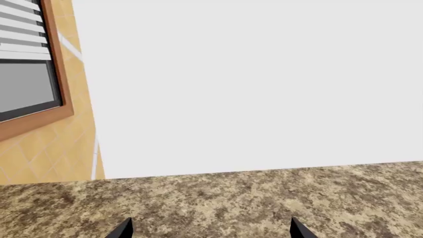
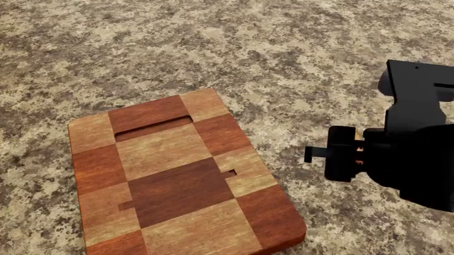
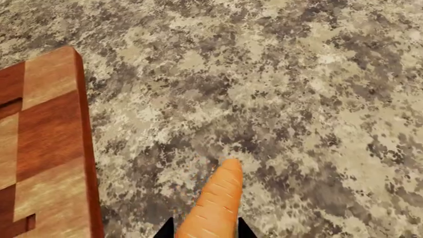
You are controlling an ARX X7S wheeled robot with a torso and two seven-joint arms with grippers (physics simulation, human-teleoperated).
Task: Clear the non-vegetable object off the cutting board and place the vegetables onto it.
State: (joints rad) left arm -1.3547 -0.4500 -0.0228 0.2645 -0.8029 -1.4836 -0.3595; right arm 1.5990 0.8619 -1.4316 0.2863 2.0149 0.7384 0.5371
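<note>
A carrot, a small orange tapered piece (image 3: 217,203), sticks out from between the jaws of my right gripper (image 3: 203,230), which is shut on it above the speckled counter. The checkered wooden cutting board (image 2: 177,175) lies bare, and its edge (image 3: 46,148) sits just beside the held piece. In the head view my right gripper (image 2: 344,154) hovers to the right of the board, off its edge. My left gripper (image 1: 210,233) is open over the counter with nothing between its fingertips. The other vegetables are out of view.
Speckled granite counter (image 2: 298,64) spreads all around the board. In the left wrist view the counter ends at a pale wall (image 1: 251,84), with an orange tiled strip and a wood-framed window (image 1: 29,74) beside it.
</note>
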